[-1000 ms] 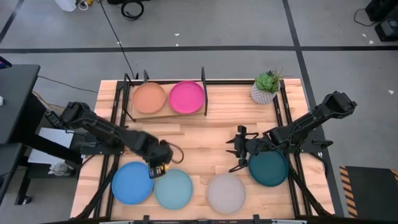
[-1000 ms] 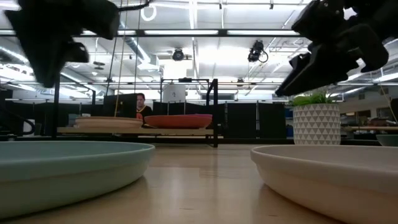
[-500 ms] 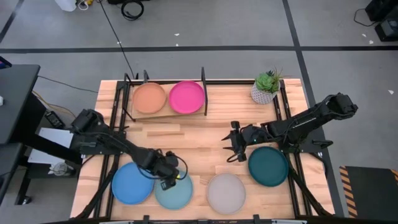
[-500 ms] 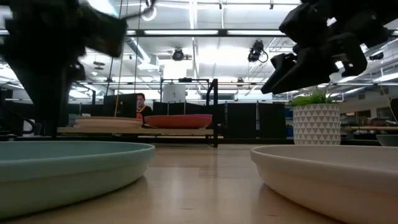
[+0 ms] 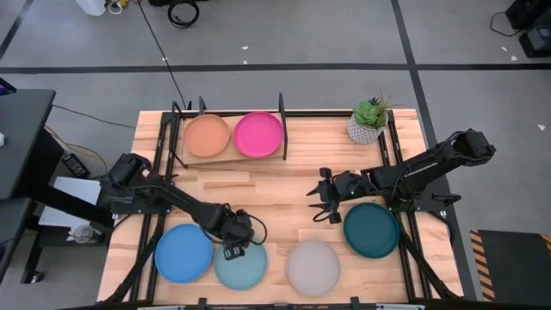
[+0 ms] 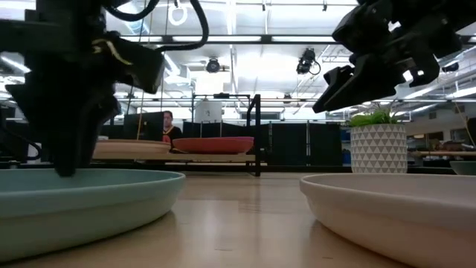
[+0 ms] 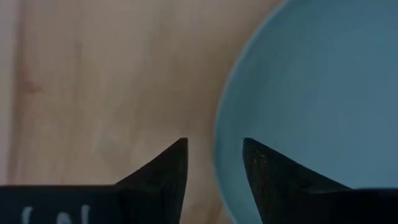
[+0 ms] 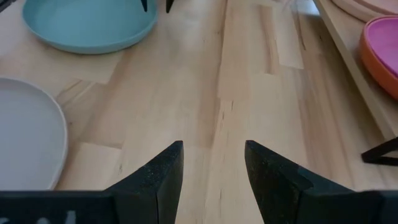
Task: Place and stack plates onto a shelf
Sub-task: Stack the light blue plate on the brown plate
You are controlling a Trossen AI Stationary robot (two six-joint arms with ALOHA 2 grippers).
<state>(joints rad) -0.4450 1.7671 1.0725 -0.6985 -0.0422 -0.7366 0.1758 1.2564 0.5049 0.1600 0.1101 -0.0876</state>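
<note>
The pale blue plate (image 5: 244, 265) lies flat near the table's near edge, between the blue plate (image 5: 182, 254) and the grey plate (image 5: 312, 268). My left gripper (image 5: 233, 249) is open, pointing down, astride the pale blue plate's far-left rim (image 7: 219, 146): one finger over the wood, the other over the plate's inside. My right gripper (image 5: 317, 207) is open and hangs above bare wood, left of the dark teal plate (image 5: 372, 230). On the shelf (image 5: 228, 157) lie an orange plate (image 5: 207, 135) and a magenta plate (image 5: 258, 134). My left gripper has its fingers on either side of the pale blue plate's far-left rim (image 7: 219, 146), coming from above. I cannot tell whether either fingertip (image 6: 65, 170) touches the plate, which lies flat on the table.
A white pot with a green plant (image 5: 368, 121) stands at the table's far right. The shelf's black dividers (image 5: 282, 125) stand upright beside the magenta plate. Bare wood (image 5: 275, 194) lies between the shelf and the near row of plates. A person (image 6: 169, 123) sits in the room behind.
My left gripper has moved toward the table's near edge and a little right, and come down from above the pale blue plate's far-left side to its rim. My right gripper has drifted a little toward the table's left, away from the dark teal plate.
</note>
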